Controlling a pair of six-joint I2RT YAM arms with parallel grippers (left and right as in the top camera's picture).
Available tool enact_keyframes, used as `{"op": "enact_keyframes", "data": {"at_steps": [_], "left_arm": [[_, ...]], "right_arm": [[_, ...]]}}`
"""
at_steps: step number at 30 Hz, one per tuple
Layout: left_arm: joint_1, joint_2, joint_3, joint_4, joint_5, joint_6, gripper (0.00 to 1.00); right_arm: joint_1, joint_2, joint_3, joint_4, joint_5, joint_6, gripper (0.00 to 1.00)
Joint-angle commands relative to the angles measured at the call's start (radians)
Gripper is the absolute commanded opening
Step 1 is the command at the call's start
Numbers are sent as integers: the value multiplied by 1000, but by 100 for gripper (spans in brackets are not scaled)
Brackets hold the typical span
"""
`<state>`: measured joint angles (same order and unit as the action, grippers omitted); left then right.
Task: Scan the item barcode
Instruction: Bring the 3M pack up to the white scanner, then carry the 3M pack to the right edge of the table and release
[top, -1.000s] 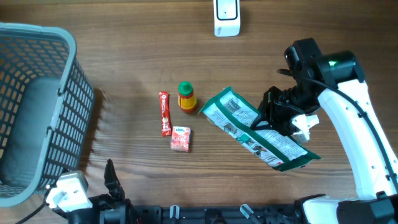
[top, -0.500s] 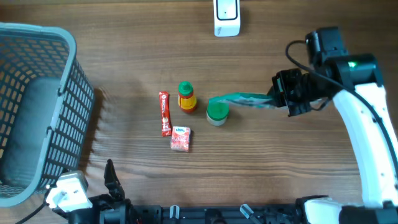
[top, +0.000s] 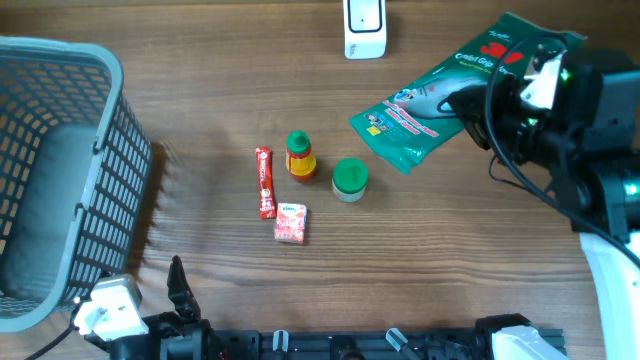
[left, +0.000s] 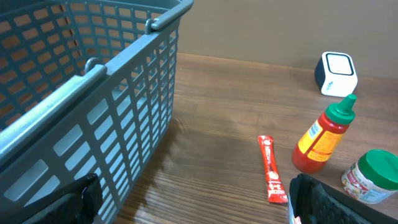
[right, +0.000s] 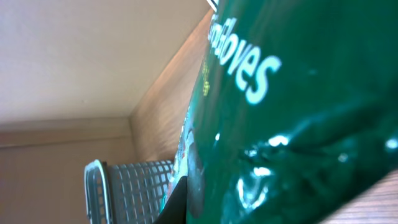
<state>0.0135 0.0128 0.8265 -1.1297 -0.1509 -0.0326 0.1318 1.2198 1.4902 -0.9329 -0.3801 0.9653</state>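
One grey basket (top: 60, 150), one white scanner (top: 364, 25), one green pouch (top: 440, 95) — plus four small goods: one sauce bottle (top: 299, 155), one green-lidded jar (top: 349, 180), one red stick sachet (top: 265, 183), one pink packet (top: 290, 223).

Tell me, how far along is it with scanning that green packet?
Done: the right gripper is shut on the green packet, raised off the table. In hand: it hangs near the white scanner. Left: showing its barcode to the scanner; bottle, jar, red stick and pink sachet lie untouched.
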Motion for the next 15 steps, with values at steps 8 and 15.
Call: {"op": "enact_keyframes", "data": {"at_steps": [8,15], "left_arm": [[5,-8,1,3,5,-6,100],[5,-8,1,2,5,-6,100]], "right_arm": [[0,234,-29,644,-22,22,4],[0,626,-29,1270,52,90,4]]}}
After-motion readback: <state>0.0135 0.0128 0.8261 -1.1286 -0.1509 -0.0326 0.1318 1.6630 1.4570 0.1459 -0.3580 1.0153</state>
